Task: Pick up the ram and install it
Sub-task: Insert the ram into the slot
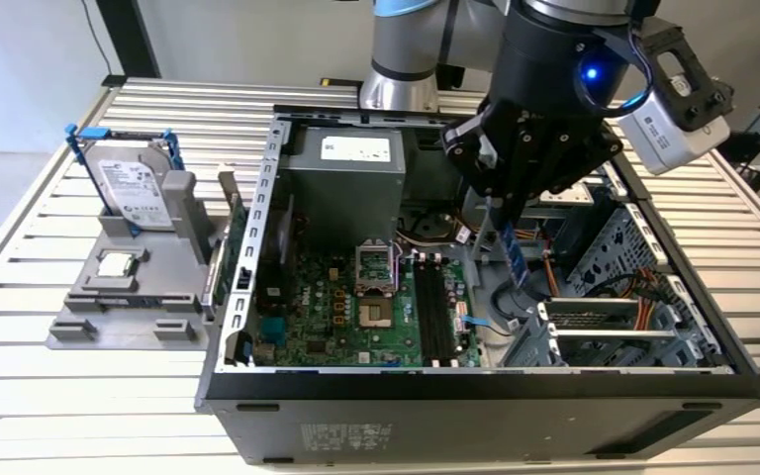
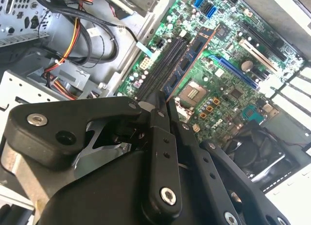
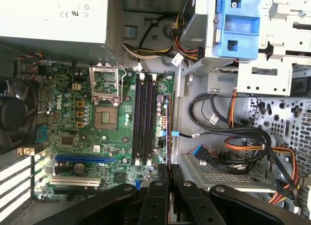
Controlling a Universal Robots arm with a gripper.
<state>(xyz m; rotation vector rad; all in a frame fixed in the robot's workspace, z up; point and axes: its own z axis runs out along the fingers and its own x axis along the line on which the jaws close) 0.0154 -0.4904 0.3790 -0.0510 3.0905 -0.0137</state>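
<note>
While clamped edge-on in the fingers (image 1: 510, 233), the ram (image 1: 515, 259) hangs above the motherboard (image 1: 340, 307).

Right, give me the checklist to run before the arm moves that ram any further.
1. Grip on the stick: ok. The gripper is shut on the ram, which hangs upright inside the open case in the exterior view.
2. Ram running parallel to the memory slots: ok in the first wrist view.
3. Slots empty: ok. Both dark slots look empty.
4. Ram seated: not ok. It is above the motherboard, not in a slot.
5. Ram directly over a slot: cannot tell. It looks offset to one side.
6. Slot end clips open: cannot tell.
</note>
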